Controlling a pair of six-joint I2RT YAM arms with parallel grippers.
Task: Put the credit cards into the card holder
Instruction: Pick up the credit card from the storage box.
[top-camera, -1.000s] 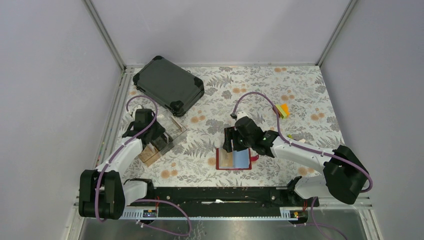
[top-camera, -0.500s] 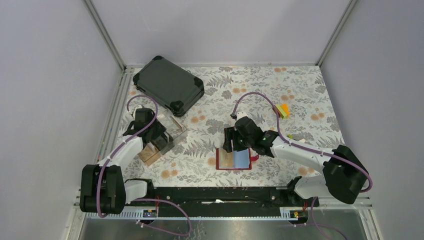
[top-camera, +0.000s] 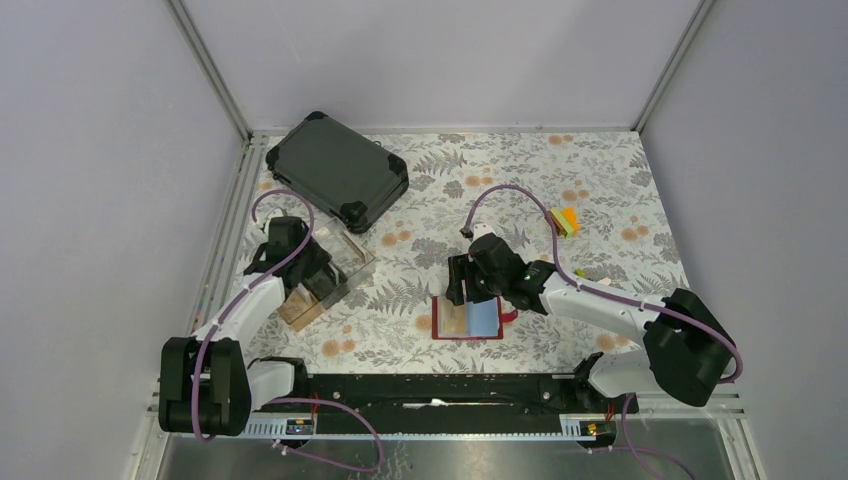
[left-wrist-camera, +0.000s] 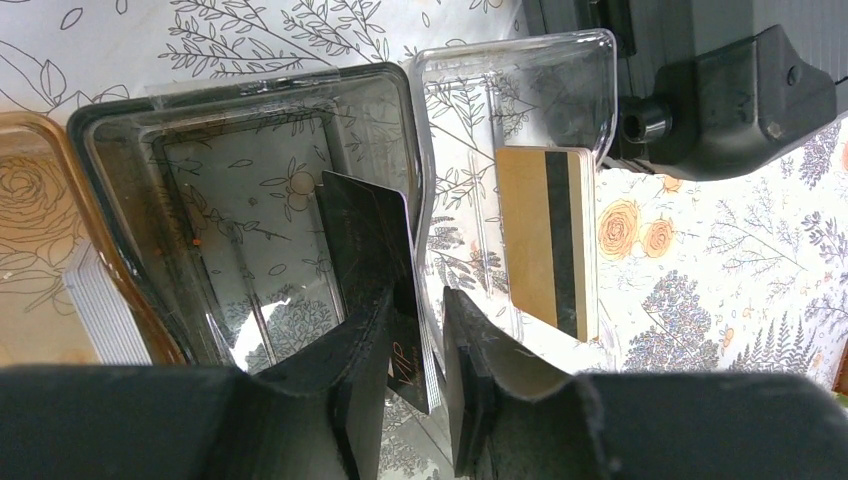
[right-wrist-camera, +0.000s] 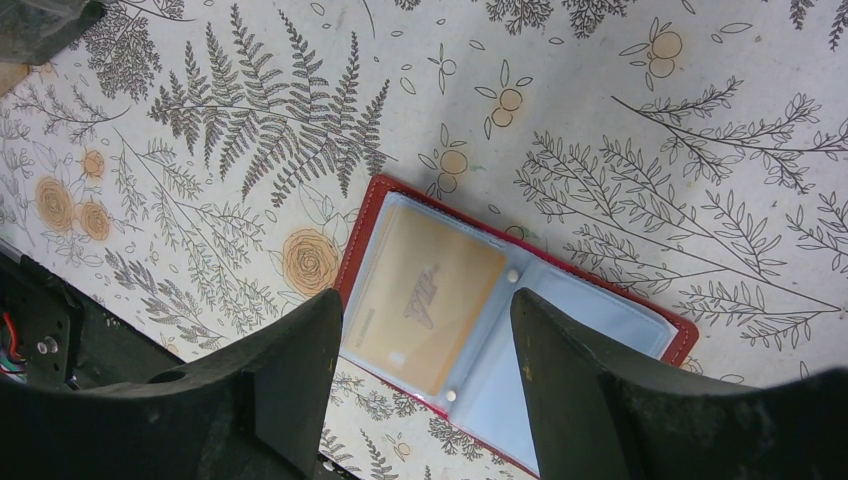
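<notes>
The red card holder lies open on the flowered table, and a gold credit card sits in its left clear sleeve. My right gripper hovers open just above it, one finger on each side of that sleeve. My left gripper reaches into the clear compartmented box. Its jaws stand narrowly apart around a leaning black credit card and the clear divider wall. A gold card with a black stripe lies in the neighbouring compartment. A stack of pale cards stands in the amber compartment at the left.
A large dark hard-shell case lies at the back left, right behind the clear box. Small yellow, orange and green blocks sit at the back right. Metal rails edge the table on the left and at the front.
The left arm's shoulder and elbow have shifted slightly while its gripper stays in the clear box. The right arm and the card holder have not moved.
</notes>
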